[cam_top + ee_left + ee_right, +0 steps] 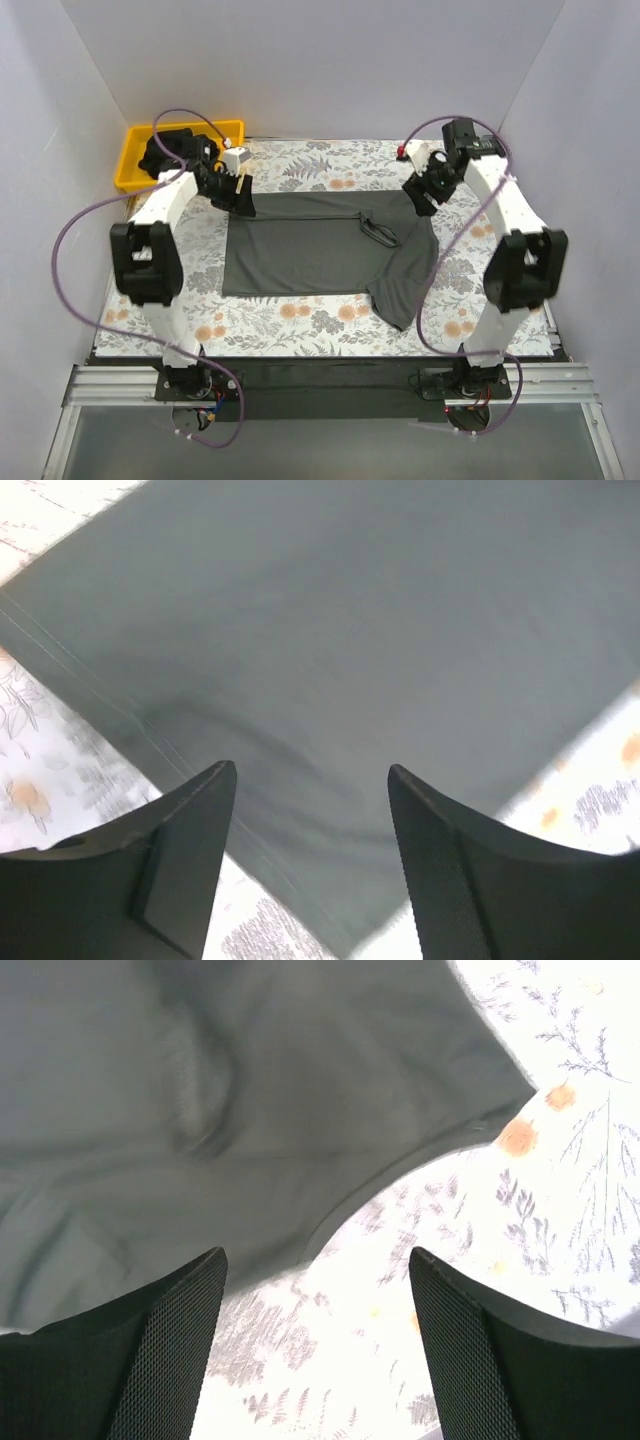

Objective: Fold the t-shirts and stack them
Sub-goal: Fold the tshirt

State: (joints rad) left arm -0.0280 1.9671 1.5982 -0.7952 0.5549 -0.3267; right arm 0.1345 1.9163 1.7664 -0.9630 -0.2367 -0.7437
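Note:
One dark charcoal t-shirt [320, 250] lies partly folded on the flowered table cloth, collar near the right, one sleeve hanging toward the front right. My left gripper [238, 195] is open and empty above the shirt's far left corner; the left wrist view shows the hem [330, 680] just below the fingers. My right gripper [422, 195] is open and empty above the shirt's far right edge; the right wrist view shows the shirt [250, 1110] and the bare cloth between its fingers. More dark cloth lies in the yellow tray.
A yellow plastic tray [132, 160] stands at the far left corner, with dark cloth [165, 150] in it. The flowered table cloth [300, 320] covers the table. White walls close in the left, right and back sides.

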